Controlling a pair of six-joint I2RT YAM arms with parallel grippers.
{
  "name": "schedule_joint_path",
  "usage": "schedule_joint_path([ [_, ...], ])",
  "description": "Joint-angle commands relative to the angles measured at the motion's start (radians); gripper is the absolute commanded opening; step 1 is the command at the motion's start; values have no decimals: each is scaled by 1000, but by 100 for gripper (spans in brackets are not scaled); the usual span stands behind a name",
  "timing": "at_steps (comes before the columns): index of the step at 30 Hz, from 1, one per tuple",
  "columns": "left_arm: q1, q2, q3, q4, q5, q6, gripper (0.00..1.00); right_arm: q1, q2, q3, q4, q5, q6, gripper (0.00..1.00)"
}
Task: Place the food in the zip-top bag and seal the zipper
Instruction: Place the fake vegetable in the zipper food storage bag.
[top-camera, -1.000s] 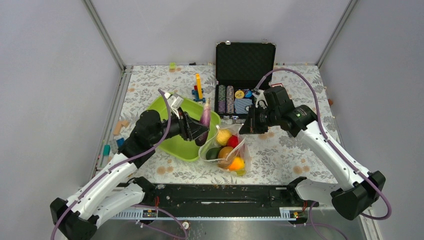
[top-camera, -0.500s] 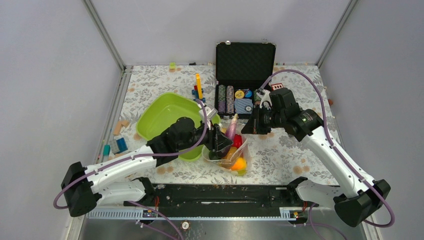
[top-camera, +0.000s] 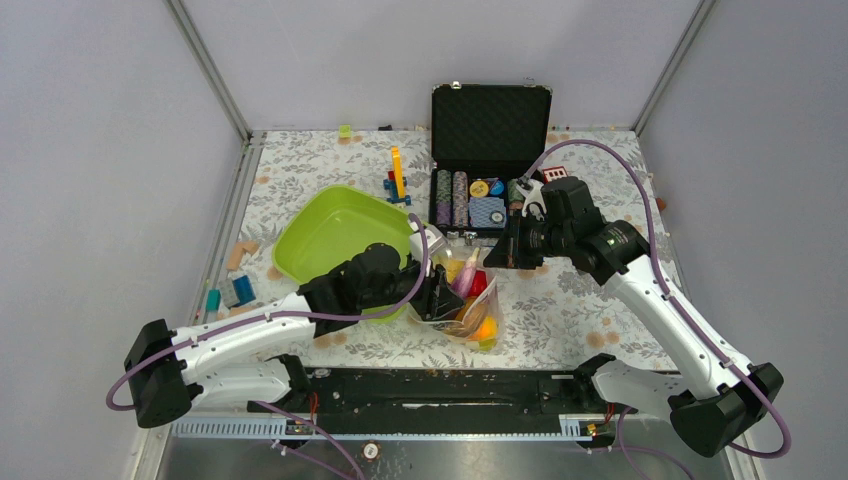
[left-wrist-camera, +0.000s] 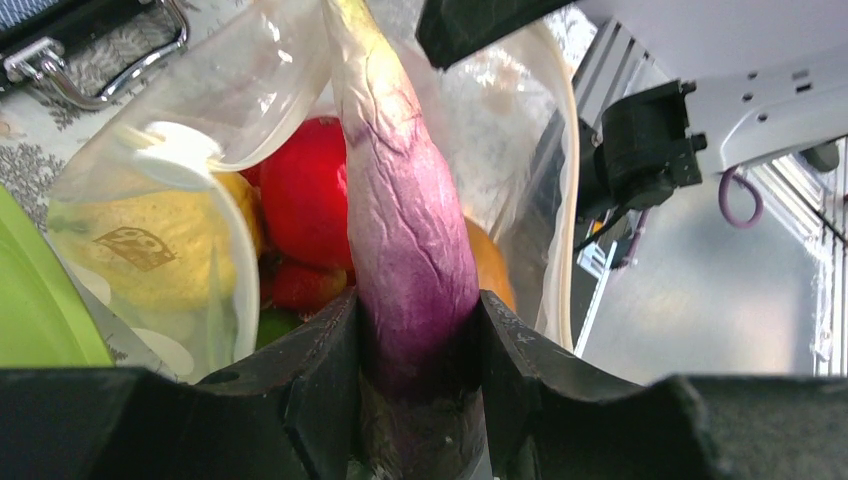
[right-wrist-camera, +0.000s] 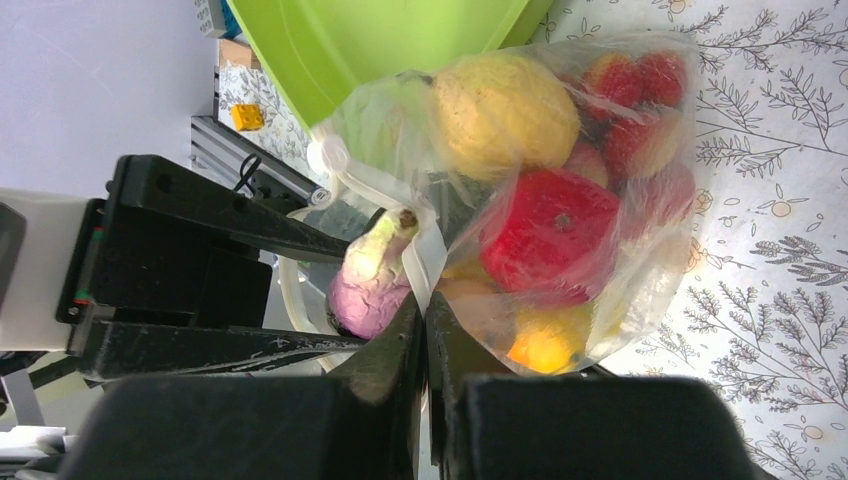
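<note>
Bag: The zip-top bag (left-wrist-camera: 500, 110) lay on the table just right of the lime-green tray (top-camera: 330, 230) and on the near side of the black case (top-camera: 490, 120), with its mouth lifted toward the left.
Contents: A yellow fruit (right-wrist-camera: 500, 95), a red fruit (right-wrist-camera: 545, 230), an orange fruit (right-wrist-camera: 540, 350) and red berries (right-wrist-camera: 640, 80) sat inside it.
Eggplant: The purple toy eggplant (left-wrist-camera: 410, 250) pointed its pale stem end into the mouth. How far past the rim it reached could not be told.
Risk, release: Let go too soon, the eggplant would likely tip back out over the rim.
Risk, push: Driving it in hard could drag the floppy bag or tear the rim from the right pinch, and the mouth would collapse.
Risk, seal: Left lying lengthwise, the long eggplant might sit across the zipper and block closing.
Left arm: The left gripper (left-wrist-camera: 418, 310) was clamped on the eggplant's thick end, one jaw on each side. The arm stretched low from the left, past the tray's near corner.
Right arm: The right gripper (right-wrist-camera: 425, 310) was pinched fully together on a strip of the bag's rim, holding it up. The arm reached in from the right with its elbow raised.
</note>
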Motion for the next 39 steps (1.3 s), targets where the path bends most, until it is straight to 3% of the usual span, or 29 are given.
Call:
schedule_joint_path([
  [1,-10,11,22,-74,78,37,0,-11,-29,-1,47,26,33,0],
  [11,-10,44,83,-192,241,158,0,-15,-39,-7,47,56,49,0],
  [14,-10,67,109,-209,147,141,2,-15,-47,-20,71,26,44,0],
  [15,-11,81,130,-234,101,127,16,-15,-50,-26,80,13,41,0],
  [16,-11,96,152,-251,60,112,38,-15,-55,-32,88,1,40,0],
  [18,-11,114,183,-250,13,79,53,-15,-58,-38,90,-14,39,0],
  [19,-10,114,188,-238,6,67,68,-15,-60,-42,90,-16,36,1],
  [20,-10,110,190,-224,2,56,94,-16,-61,-44,90,-21,33,1],
  [21,-11,103,190,-209,4,49,98,-15,-62,-48,90,-25,30,1],
  [29,-10,-83,191,-165,-11,39,99,-16,-73,-56,90,-54,2,2],
  [35,-10,-159,191,-262,-351,4,99,-15,-81,-49,72,-62,-63,3],
  [39,-9,-96,234,-377,-433,27,99,-15,-75,-36,57,-78,-84,3],
])
